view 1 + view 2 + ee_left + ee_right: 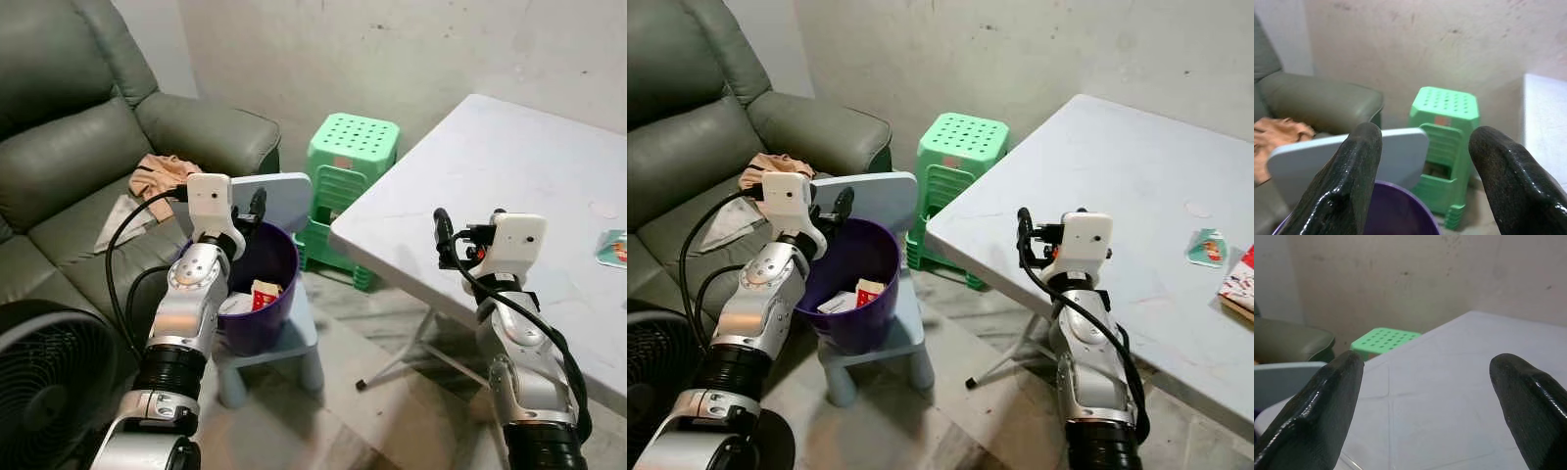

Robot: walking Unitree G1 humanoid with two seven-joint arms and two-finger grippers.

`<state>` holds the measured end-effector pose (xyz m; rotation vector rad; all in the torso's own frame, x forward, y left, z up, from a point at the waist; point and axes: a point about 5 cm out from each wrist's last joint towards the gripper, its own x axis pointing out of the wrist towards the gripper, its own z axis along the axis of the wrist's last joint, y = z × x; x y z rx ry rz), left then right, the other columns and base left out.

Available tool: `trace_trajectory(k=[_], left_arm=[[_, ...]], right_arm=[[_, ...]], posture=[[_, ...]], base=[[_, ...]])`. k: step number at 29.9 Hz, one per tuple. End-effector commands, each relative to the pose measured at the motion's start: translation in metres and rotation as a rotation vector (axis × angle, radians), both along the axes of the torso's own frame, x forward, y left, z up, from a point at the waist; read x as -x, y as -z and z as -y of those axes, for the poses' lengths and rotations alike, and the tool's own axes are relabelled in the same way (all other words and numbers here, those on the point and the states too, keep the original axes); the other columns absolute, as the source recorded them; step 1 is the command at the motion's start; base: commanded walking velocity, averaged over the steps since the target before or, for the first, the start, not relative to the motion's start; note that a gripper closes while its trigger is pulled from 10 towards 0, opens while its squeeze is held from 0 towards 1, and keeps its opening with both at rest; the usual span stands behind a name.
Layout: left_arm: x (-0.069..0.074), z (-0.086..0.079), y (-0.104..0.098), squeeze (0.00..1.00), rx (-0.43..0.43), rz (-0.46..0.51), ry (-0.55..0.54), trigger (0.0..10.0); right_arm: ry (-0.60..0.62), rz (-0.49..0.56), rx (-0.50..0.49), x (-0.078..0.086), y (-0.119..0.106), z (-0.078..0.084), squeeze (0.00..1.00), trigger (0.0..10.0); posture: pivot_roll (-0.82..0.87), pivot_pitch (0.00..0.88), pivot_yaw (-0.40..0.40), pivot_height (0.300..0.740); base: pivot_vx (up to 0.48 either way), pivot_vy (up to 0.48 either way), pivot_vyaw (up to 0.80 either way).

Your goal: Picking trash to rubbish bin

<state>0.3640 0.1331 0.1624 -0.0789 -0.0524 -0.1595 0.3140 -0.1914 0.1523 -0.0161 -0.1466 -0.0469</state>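
With both sets of fingers spread and empty, left fingers (257,208) over the purple bin (265,284), the right fingers (1026,233) should reach far right across the bench (509,186) for the teal wrapper (1206,247).

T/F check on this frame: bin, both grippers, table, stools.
1. The purple bin stands on a small grey chair. True.
2. The bin is empty. False: it holds some trash, red and white bits.
3. The left gripper is open, above the bin's rim. True.
4. The right gripper is shut on a wrapper. False: it is open and holds nothing, over the near corner of the white table.
5. The green stools sit on the sofa. False: they are stacked on the floor between the sofa and the table.
6. A small packet lies on the table. True.
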Motion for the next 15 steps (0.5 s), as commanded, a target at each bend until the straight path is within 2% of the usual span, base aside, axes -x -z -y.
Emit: trace_trajectory(k=[1, 15], left_arm=[[-0.0010, -0.0024, -0.0017, 0.00, -0.016, 0.001, -0.016, 10.0], [-0.0012, 0.0013, -0.0016, 0.00, -0.033, -0.003, -0.005, 10.0]], right_arm=[[-0.003, 0.011, -0.001, 0.0011, -0.0033, -0.0014, 0.00, 10.0], [-0.008, 0.004, 0.003, 0.0007, -0.0017, -0.0041, 0.00, 10.0]], posture=[[0.02, 0.000, 0.002, 0.740], [0.02, 0.000, 0.006, 0.740]], base=[[0.000, 0.000, -0.77], [0.000, 0.000, -0.77]])
